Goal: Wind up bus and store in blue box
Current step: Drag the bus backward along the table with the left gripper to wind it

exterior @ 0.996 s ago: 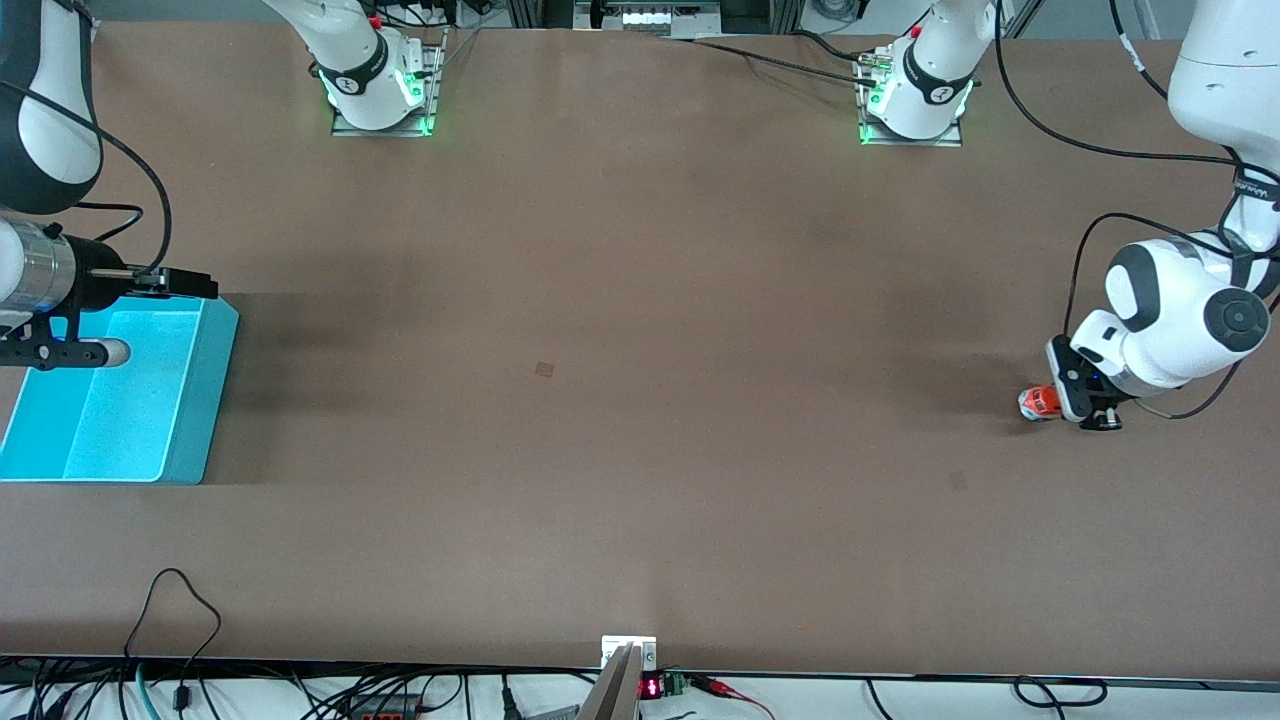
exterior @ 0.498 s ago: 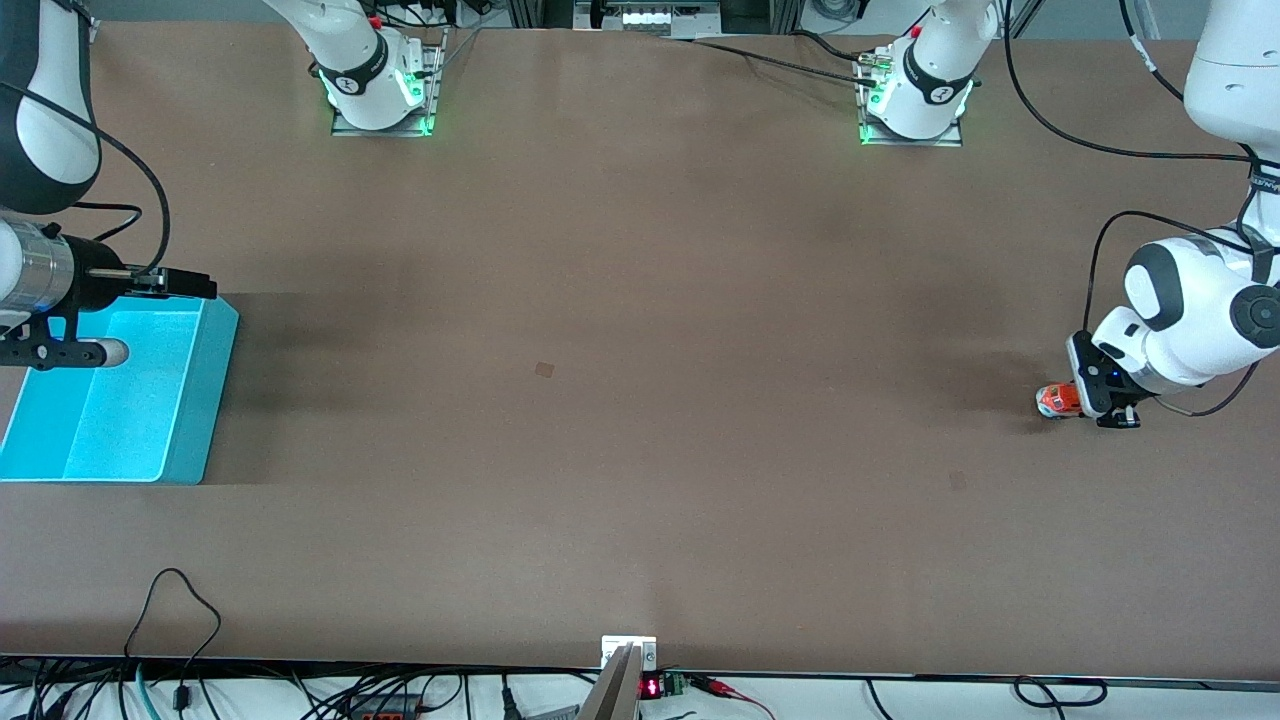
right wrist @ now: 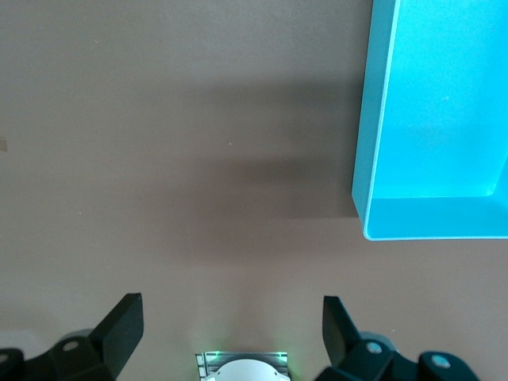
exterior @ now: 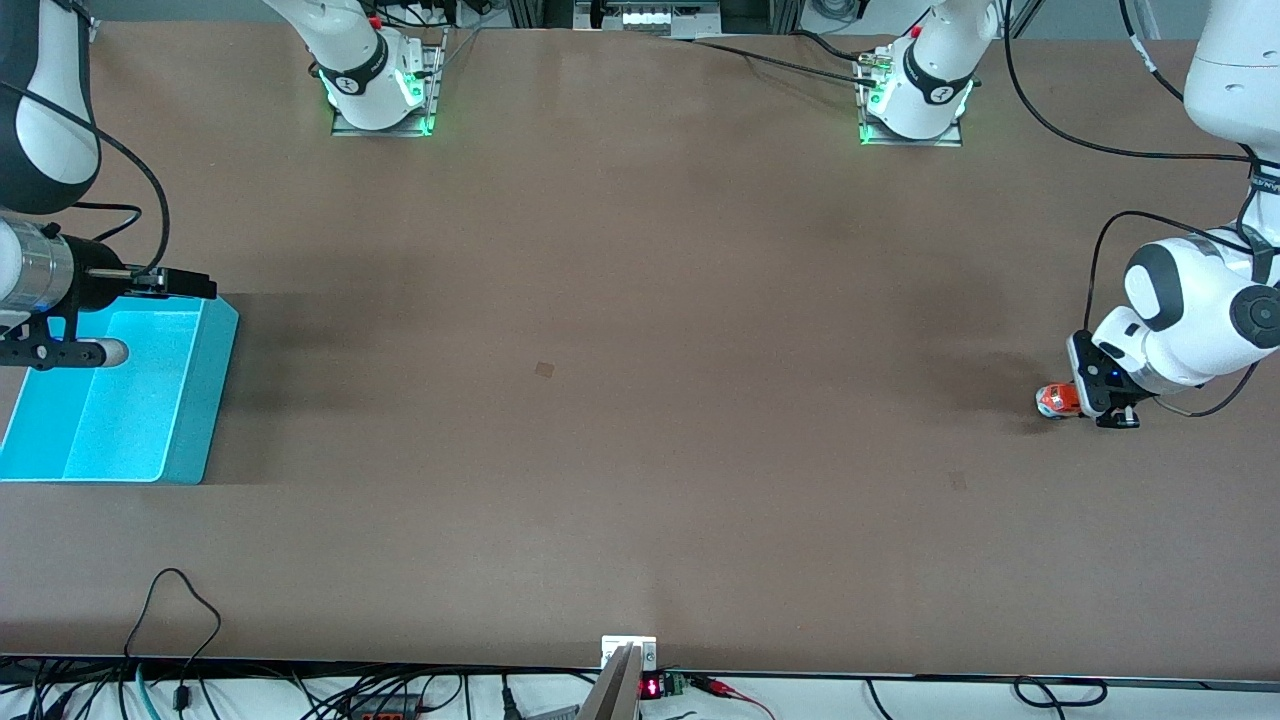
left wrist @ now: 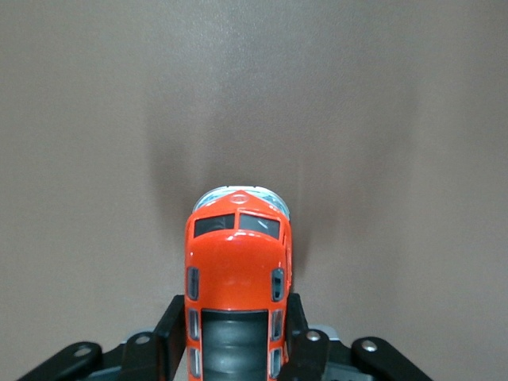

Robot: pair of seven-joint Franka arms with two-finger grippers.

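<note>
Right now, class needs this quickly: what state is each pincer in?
Left pincer: shut on the small orange-red toy bus, at table level.
Right pincer: open, empty, waiting.

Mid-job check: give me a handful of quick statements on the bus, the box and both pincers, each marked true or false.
1. The left pincer is shut on the bus. True.
2. The bus lies inside the blue box. False: it is at the left arm's end of the table, the box at the right arm's end.
3. The right pincer is open. True.
4. The right pincer holds the box's rim. False: it holds nothing.
</note>
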